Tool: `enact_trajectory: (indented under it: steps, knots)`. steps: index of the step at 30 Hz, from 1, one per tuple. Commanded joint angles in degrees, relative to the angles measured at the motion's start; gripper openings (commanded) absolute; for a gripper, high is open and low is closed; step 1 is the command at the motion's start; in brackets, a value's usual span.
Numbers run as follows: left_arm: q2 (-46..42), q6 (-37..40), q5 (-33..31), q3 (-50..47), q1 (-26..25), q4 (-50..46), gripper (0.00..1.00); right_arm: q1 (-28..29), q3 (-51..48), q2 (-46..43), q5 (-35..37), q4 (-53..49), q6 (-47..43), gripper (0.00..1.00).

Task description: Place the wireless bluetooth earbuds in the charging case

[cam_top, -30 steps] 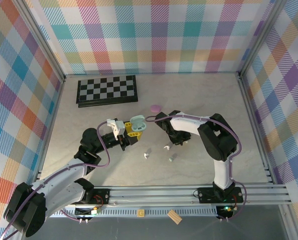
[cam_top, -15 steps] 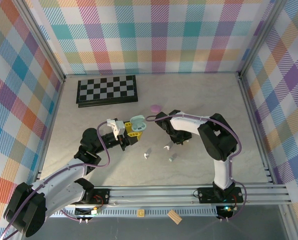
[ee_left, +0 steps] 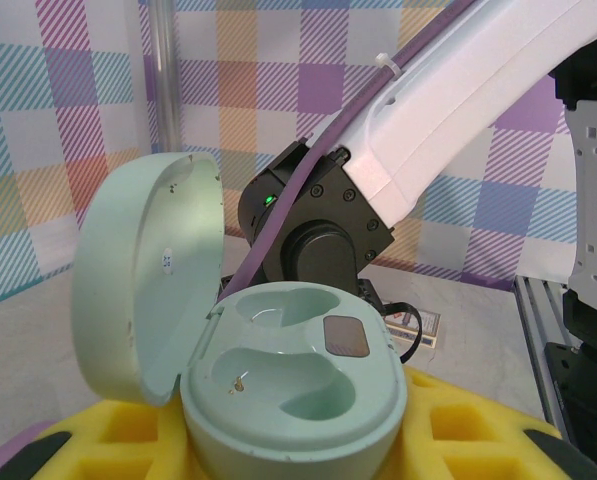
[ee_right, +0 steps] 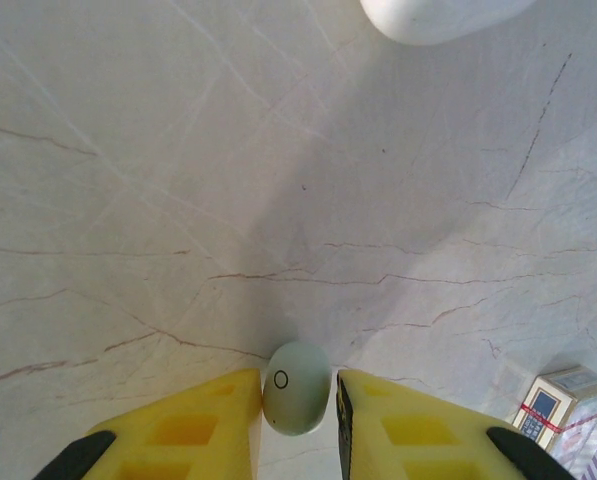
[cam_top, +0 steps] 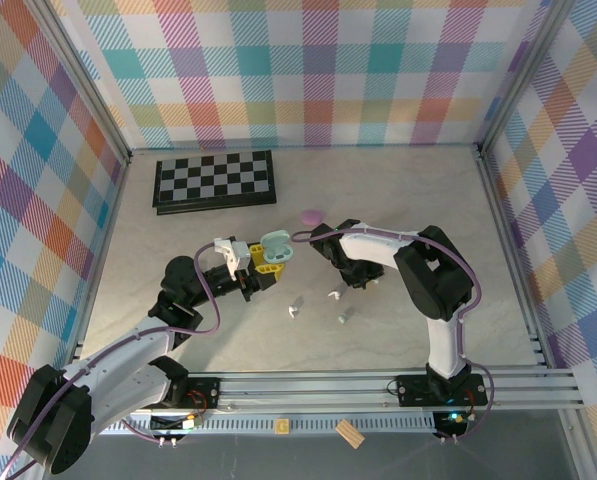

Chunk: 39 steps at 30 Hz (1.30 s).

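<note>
The left gripper [ee_left: 290, 445] is clenched on the mint green case [ee_left: 296, 392], with yellow pads on both sides. The case is open. Its lid [ee_left: 148, 272] stands up on the left, and the two little hollows inside have nothing in them. Right behind the case is the white right arm [ee_left: 448, 95] — it is very near.

The right gripper [ee_right: 298, 402] points down at the tabletop [cam_top: 428, 200]. Its yellow fingertips are open around a mint green earbud [ee_right: 296, 386], just over the pale stone top. A white case [ee_right: 440, 14] lies further on, and a small box [ee_right: 564, 400] sits off to one side.

From above, three more tiny earbuds [cam_top: 294, 309] lie loose on the tabletop between the two arms, near the right gripper [cam_top: 355, 283]. Two are white and one is mint green. A purple case [cam_top: 311, 216] sits behind the arms, well apart from the chessboard [cam_top: 215, 180] at the back left.
</note>
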Motion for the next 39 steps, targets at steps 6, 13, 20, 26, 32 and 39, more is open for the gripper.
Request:
enact_trajectory:
  steps: [6,13,20,26,32,39]
  knots:
    - [-1.10,0.70,1.12,0.16,0.67,0.38,0.33,-0.67,1.97,1.80,1.98,-2.02,-1.12,0.28]
    - [-1.46,0.73,1.02,0.03,0.67,0.26,0.33,-0.98,1.96,2.64,1.40,-1.92,-1.57,0.28]
    - [-1.65,0.85,0.95,-0.01,0.67,0.13,0.33,-1.42,1.87,2.28,-0.34,-1.98,-1.59,0.24]
    - [-1.71,0.82,0.86,0.04,0.67,0.07,0.33,-1.60,0.69,-2.04,-2.21,-0.41,-1.25,0.22]
    - [-1.59,0.94,0.71,-0.01,0.67,0.10,0.33,-4.16,-3.18,-8.68,-11.26,5.45,-0.11,0.21]
    - [-0.56,0.99,0.25,0.03,0.67,0.57,0.33,-9.12,-8.30,-15.81,-26.07,12.00,2.29,0.22]
